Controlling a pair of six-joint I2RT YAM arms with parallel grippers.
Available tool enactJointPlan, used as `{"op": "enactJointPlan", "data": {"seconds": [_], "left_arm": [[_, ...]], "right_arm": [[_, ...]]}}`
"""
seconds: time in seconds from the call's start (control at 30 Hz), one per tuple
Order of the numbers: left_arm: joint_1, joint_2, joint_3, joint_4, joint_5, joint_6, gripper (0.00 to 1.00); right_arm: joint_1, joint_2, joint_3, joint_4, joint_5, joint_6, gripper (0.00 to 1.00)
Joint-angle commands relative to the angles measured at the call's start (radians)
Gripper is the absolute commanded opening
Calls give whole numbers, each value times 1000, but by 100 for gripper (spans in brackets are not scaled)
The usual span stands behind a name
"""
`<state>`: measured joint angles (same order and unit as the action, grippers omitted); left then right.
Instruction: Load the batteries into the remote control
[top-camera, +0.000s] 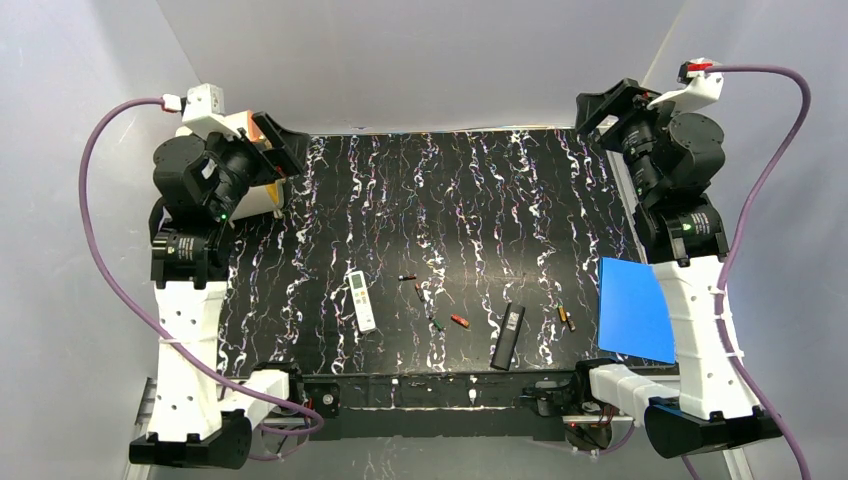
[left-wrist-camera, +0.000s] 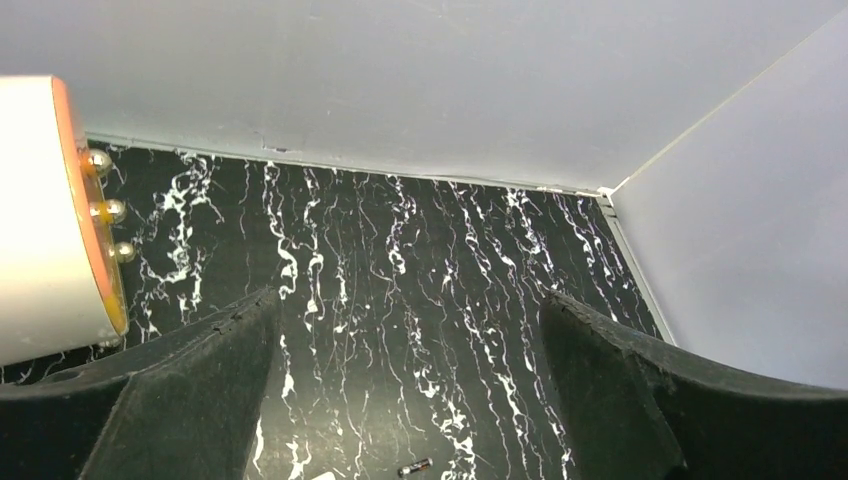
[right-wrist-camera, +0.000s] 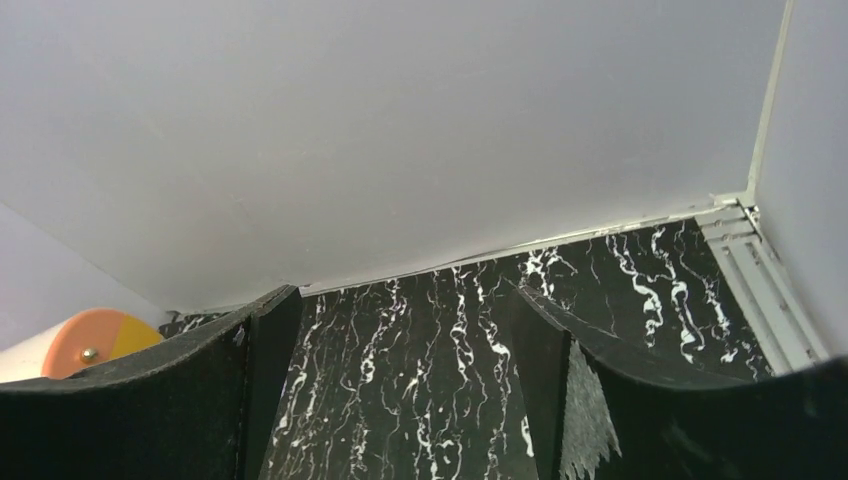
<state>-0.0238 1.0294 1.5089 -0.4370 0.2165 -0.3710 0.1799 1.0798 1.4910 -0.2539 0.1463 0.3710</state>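
A: Where are the batteries (top-camera: 419, 292)?

B: Loose on the black marbled mat (top-camera: 480, 200), all apart from both remotes. Take the far wall as 12 o'clock from the mat's middle in the top view. 4 of them lie toward 6 o'clock: a black cell (top-camera: 407, 277), a thin dark one just beside it, then a green cell (top-camera: 437, 323) and a red cell (top-camera: 459, 321) close together nearer the front edge. Two black-and-gold cells lie side by side, well apart at 4 o'clock.

A: And the remotes?

B: The white remote (top-camera: 361, 300) lies at 8 o'clock, near the black cell but not touching it. The black remote (top-camera: 508, 336) lies at 5 o'clock, between the red cell and the black-and-gold cells.

A: The grippers?

B: The left gripper (left-wrist-camera: 408, 305) is raised at 10 o'clock, jaws spread wide with nothing between them. The right gripper (right-wrist-camera: 400, 300) is up at 2 o'clock, jaws also apart and empty.

A: Anything else?

B: A white cylinder with an orange end (left-wrist-camera: 50, 220) sits just beside the left gripper. A blue sheet (top-camera: 633, 310) lies at the mat's 4 o'clock edge, by the right arm.
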Motion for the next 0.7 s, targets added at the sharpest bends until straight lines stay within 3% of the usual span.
{"op": "enactJointPlan", "data": {"seconds": [0.0, 0.23, 0.43, 0.53, 0.67], "left_arm": [[-2, -31, -66, 68, -30, -35, 98], [-2, 10, -125, 27, 15, -16, 98], [-2, 52, -187, -120, -6, -127, 99], [-5, 37, -261, -194, -54, -191, 98], [-48, 26, -345, -299, -90, -231, 99]], "right_arm": [[3, -26, -19, -15, 29, 67, 85], [3, -35, -94, -103, -20, 96, 86], [3, -63, -212, -151, 5, 166, 87], [3, -50, -258, -185, -86, 187, 86], [3, 47, -274, -264, -234, 210, 77]]}}
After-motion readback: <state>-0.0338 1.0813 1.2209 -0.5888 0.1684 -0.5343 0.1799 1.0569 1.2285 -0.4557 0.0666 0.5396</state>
